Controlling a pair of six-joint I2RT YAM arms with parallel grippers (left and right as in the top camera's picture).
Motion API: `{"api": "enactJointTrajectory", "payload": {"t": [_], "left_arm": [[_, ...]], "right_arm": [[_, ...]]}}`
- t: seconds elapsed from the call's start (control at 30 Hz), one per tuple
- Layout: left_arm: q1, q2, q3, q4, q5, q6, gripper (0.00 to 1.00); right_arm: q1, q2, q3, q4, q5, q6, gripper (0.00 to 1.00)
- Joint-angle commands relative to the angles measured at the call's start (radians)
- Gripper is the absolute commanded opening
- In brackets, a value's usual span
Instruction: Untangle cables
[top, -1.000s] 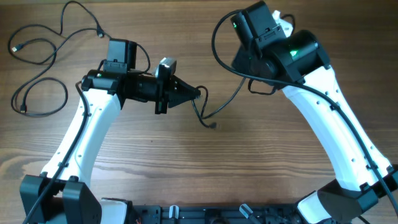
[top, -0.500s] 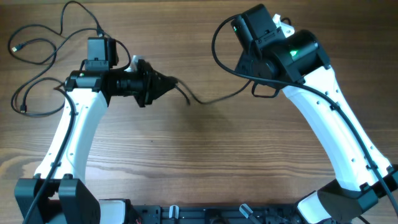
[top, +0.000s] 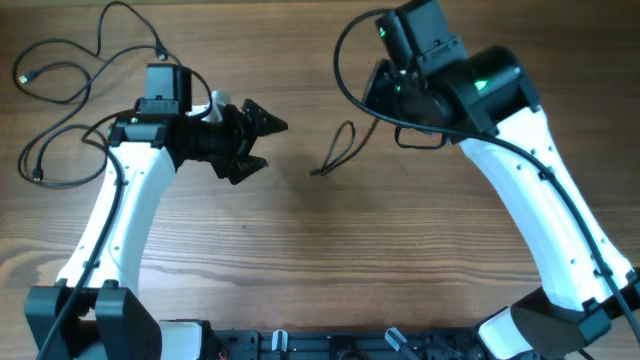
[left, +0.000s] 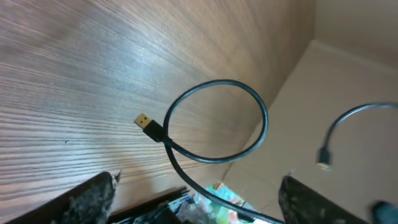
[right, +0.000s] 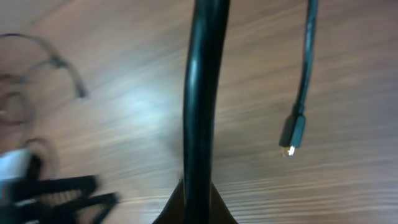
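Observation:
One black cable (top: 341, 150) hangs in a loop in the middle of the table and runs up to my right arm. In the left wrist view the same cable (left: 217, 121) curls round, with its gold-tipped plug (left: 144, 122) free. My left gripper (top: 262, 143) stands open to the left of the loop, apart from it, and nothing lies between its fingers (left: 87, 199). My right gripper (right: 198, 202) is shut on the cable (right: 202, 93), and a plug end (right: 292, 134) dangles beside it. More cables (top: 60, 95) lie tangled at the far left.
The tangled cords at the far left reach close to the table's left edge and lie just behind my left arm (top: 120, 220). Plain wooden tabletop (top: 330, 260) stretches between the two arms and towards the front.
My left gripper has opened and let go of the cable after pulling it leftward. The freed end has sprung back to the right into a loop. My right gripper has stayed shut.

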Motion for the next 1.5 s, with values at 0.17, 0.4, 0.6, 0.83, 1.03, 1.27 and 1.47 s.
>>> {"api": "enactJointTrajectory", "payload": {"t": [0.17,0.4,0.6,0.83,1.03,1.27,1.47], "left_arm": [[-0.150,-0.013,0.001,0.003,-0.091,0.127,0.79],[-0.223,-0.013,0.001,0.002,-0.268,0.127,0.73],[-0.241,-0.013,0.001,0.003,-0.435,0.128,0.70],[-0.232,-0.013,0.001,-0.006,-0.587,0.127,0.70],[-0.122,-0.013,0.001,-0.066,-0.549,0.059,0.66],[-0.060,-0.012,0.001,-0.075,-0.465,0.123,0.60],[-0.060,-0.011,0.001,-0.163,-0.922,0.096,0.53]], "right_arm": [[-0.010,-0.003,0.028,0.076,-0.218,0.134,0.04],[-0.010,-0.003,0.028,0.113,-0.339,0.133,0.04],[-0.010,-0.003,0.028,0.111,-0.451,0.081,0.04],[-0.014,-0.026,0.028,0.101,-0.465,0.079,0.04],[-0.048,-0.085,0.028,0.105,-0.425,-0.008,0.04],[-0.048,-0.088,0.028,0.100,-0.437,-0.030,0.04],[-0.068,-0.117,0.028,0.105,-0.433,-0.050,0.04]]}}
